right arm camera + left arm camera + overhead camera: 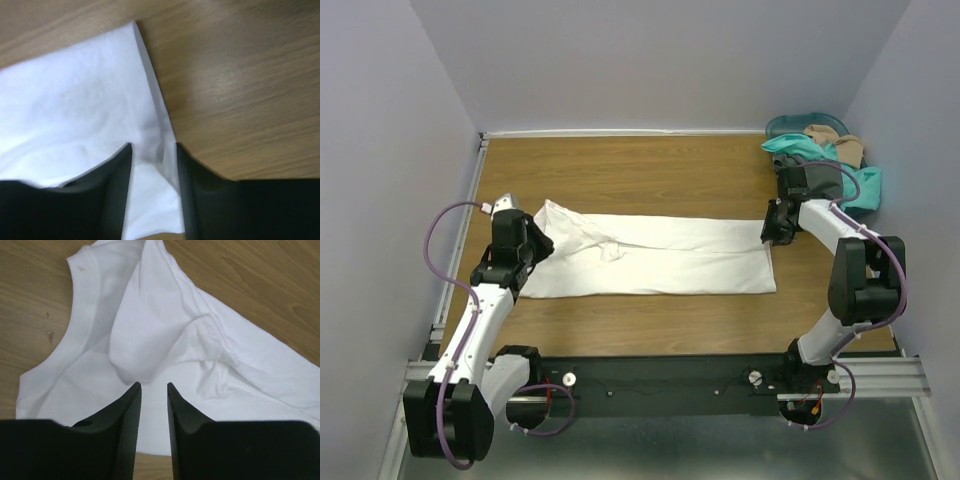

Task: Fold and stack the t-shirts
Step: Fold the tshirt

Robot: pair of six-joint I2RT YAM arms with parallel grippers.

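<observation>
Top external view: the left gripper (535, 245) sits over the collar end of the white t-shirt (660, 257), jaws slightly apart and gripping nothing. The shirt lies in a long band across the table (620, 165) — its lengthwise fold looks done, the crosswise folds remain. At the hem, the right gripper (775, 232) stands part open, cloth between the jaws but unpinched. The teal t-shirt (810, 152) and tan t-shirt (842, 146) lie heaped in the basket (798, 122) — unfolded, nothing stacked.
</observation>
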